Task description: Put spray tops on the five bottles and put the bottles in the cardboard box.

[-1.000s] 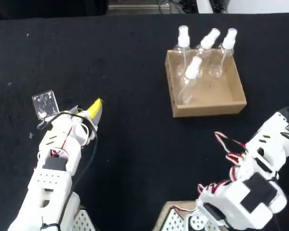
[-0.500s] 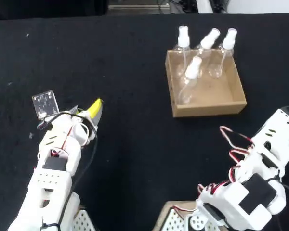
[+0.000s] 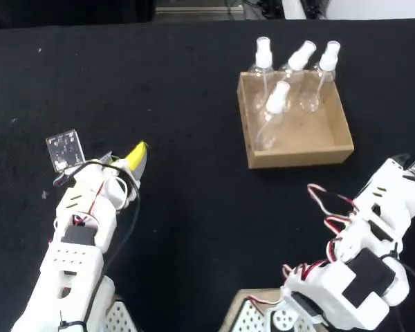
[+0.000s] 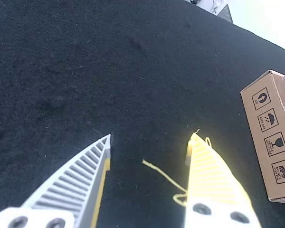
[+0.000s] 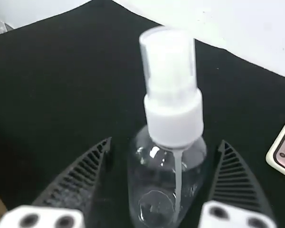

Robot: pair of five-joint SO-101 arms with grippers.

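Bench [image 3: 194, 104] black beneath me, left jaws spread wide over it and holding nothing, cardboard box [image 3: 299, 156] farther right with four capped bottles [image 3: 271, 117] leaning inside, right jaws parted either side of the fifth bottle [image 5: 167, 175], spray top [image 5: 171, 85] on, gaps showing at both sides.

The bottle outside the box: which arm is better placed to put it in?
Right. The right gripper straddles the spray-topped bottle, fingers open on either side of it. The left gripper hangs open over the table, nothing between its fingers, away from the cardboard box.
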